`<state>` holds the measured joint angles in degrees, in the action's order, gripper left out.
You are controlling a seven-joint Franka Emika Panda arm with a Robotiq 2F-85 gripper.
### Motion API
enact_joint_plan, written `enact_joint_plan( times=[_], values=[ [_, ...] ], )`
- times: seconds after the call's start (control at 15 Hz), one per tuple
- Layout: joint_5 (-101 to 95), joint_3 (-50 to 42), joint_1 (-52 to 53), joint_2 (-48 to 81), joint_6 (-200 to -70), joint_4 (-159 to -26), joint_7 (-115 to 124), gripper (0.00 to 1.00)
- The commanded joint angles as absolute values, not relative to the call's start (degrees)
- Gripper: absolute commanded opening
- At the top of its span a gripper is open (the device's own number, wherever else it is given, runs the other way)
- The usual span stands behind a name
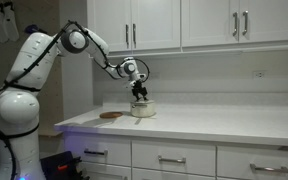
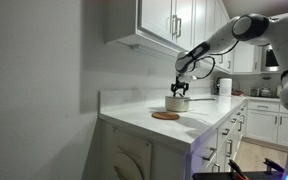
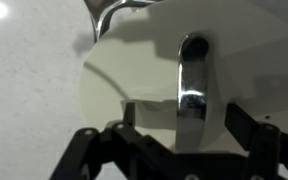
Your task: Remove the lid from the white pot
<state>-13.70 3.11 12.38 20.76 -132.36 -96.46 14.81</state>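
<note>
The white pot (image 1: pixel 143 111) stands on the counter, seen in both exterior views (image 2: pixel 177 104). The pale lid (image 3: pixel 134 70) sits on it, with a shiny metal handle (image 3: pixel 191 85) at its centre. My gripper (image 3: pixel 184 118) is right down over the lid, open, with one dark finger on each side of the handle and a gap to both. In both exterior views the gripper (image 1: pixel 140 97) (image 2: pixel 180 91) hangs directly on top of the pot. A shiny pot side handle (image 3: pixel 114 10) shows at the top of the wrist view.
A flat brown round disc (image 1: pixel 110 115) (image 2: pixel 165 116) lies on the white counter (image 1: pixel 224 125) beside the pot. White wall cabinets (image 1: pixel 174 22) hang above. A white canister (image 2: pixel 224 87) stands further along the counter, next to the wall.
</note>
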Motion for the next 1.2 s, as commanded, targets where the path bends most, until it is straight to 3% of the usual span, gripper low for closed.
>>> enact_joint_plan(
  times=[0.0, 0.47, 1.13],
  values=[
    [-12.52, 3.39, 12.19, 21.72, -131.14, -94.00, 13.67, 0.58],
    [-12.71, 3.31, 12.18, 21.55, -131.53, -93.84, 13.63, 0.05],
    [-12.79, 3.19, 12.20, 18.04, -130.74, -95.62, 14.26, 0.06]
  ],
)
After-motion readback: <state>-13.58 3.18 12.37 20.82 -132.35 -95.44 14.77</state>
